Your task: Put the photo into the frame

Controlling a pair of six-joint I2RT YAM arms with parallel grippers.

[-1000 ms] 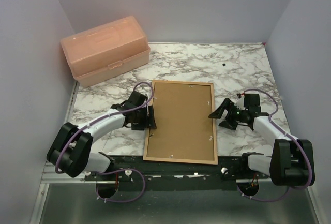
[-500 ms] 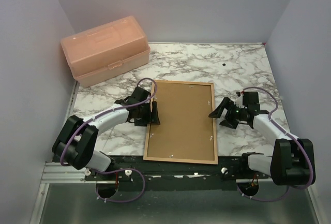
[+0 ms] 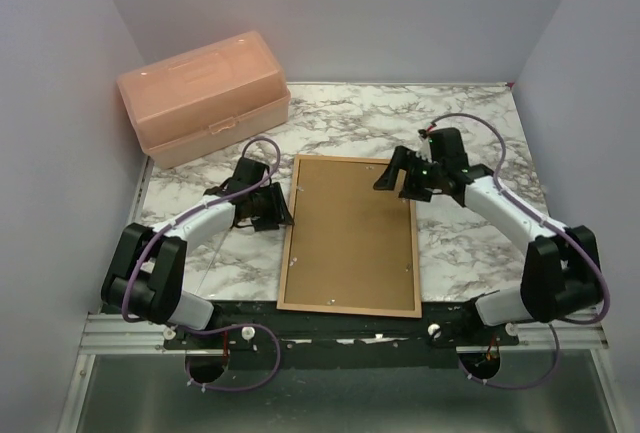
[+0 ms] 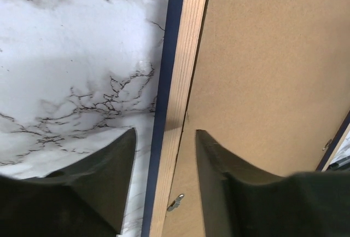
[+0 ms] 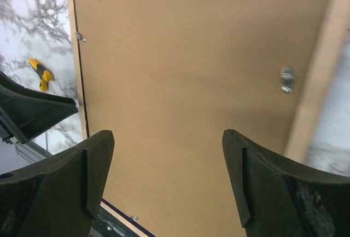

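Frame (image 4: 188,56) lies face down, backing board (image 3: 350,238) up, I reckon for opening; my left tool (image 4: 164,138) hangs spread over its rail; right tool (image 5: 168,138) hovers spread above the board.

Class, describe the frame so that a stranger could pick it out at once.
On the marble table, the peach plastic box sits far left; look at the near middle. The frame lies flat there: a large thin rectangle, light wood rim around a brown backing board, unlike the bulky box.
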